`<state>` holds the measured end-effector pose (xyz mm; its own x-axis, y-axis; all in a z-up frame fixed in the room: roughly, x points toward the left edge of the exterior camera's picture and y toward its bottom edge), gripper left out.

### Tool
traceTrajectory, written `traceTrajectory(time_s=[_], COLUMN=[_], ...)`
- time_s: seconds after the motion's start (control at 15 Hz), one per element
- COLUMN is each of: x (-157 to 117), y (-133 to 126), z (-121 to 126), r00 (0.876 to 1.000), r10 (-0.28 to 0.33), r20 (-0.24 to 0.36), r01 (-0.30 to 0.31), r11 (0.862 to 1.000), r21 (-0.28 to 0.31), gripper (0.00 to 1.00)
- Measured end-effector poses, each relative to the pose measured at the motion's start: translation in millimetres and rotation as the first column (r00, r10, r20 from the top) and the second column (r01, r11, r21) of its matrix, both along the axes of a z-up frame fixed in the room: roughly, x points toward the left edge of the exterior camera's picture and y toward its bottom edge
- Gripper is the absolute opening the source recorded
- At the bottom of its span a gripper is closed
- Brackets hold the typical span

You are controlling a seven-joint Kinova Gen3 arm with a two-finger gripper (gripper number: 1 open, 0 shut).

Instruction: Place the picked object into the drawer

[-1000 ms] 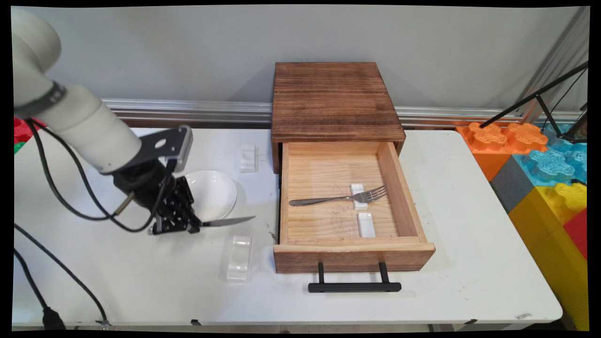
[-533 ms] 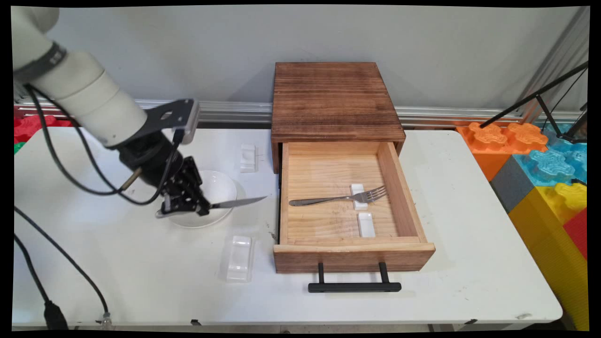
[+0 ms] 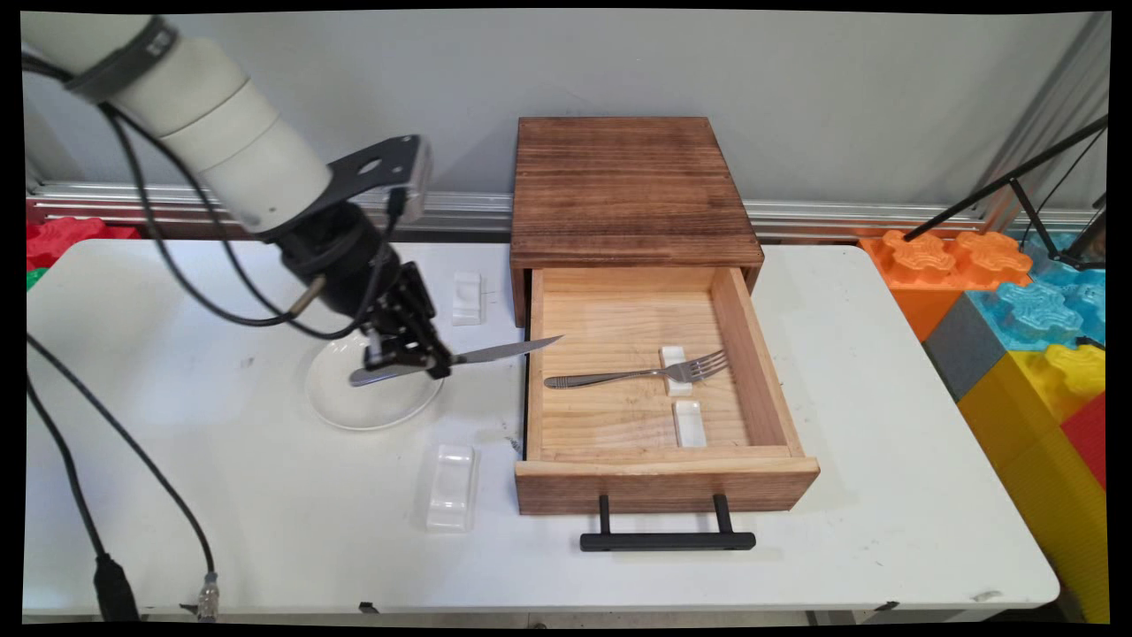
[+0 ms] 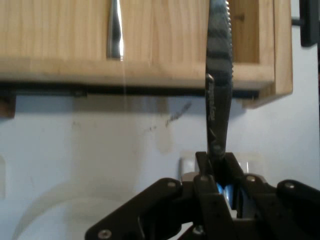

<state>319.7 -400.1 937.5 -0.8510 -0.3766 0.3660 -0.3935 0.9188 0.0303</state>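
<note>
In the main view my pincer (image 3: 409, 354) sits left of centre, clamped on a knife (image 3: 460, 360) above the white plate (image 3: 367, 402) on the bench (image 3: 265, 513). The knife lies nearly level, handle to the left, tip pointing right and slightly up, reaching the left wall of the open drawer (image 3: 654, 478), where a fork (image 3: 637, 374) lies.

In the hand view the knife (image 4: 219, 100) rises straight up from my pincer (image 4: 216, 175), tip crossing the drawer (image 4: 150, 70) wall at the top.

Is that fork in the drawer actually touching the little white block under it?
Touching. In the main view the fork lies across the white rest, its neck propped on it.
</note>
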Motion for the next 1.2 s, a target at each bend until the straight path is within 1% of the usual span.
traceTrajectory(time_s=[0.2, 0.53, 1.0, 1.2], x=[-22, -51, -90, -102], y=[-10, -20, -36, -41], z=[3, 3, -7, -13], r00=[1.000, 0.999, 0.996, 0.996], r10=[0.001, -0.004, -0.005, -0.003], r20=[-0.024, -0.052, -0.084, -0.094], r01=[-0.001, 0.004, 0.005, 0.002], r11=[1.000, 1.000, 1.000, 1.000], r21=[0.002, 0.001, -0.005, -0.009], gripper=[0.00, 0.00, 0.00, 0.00])
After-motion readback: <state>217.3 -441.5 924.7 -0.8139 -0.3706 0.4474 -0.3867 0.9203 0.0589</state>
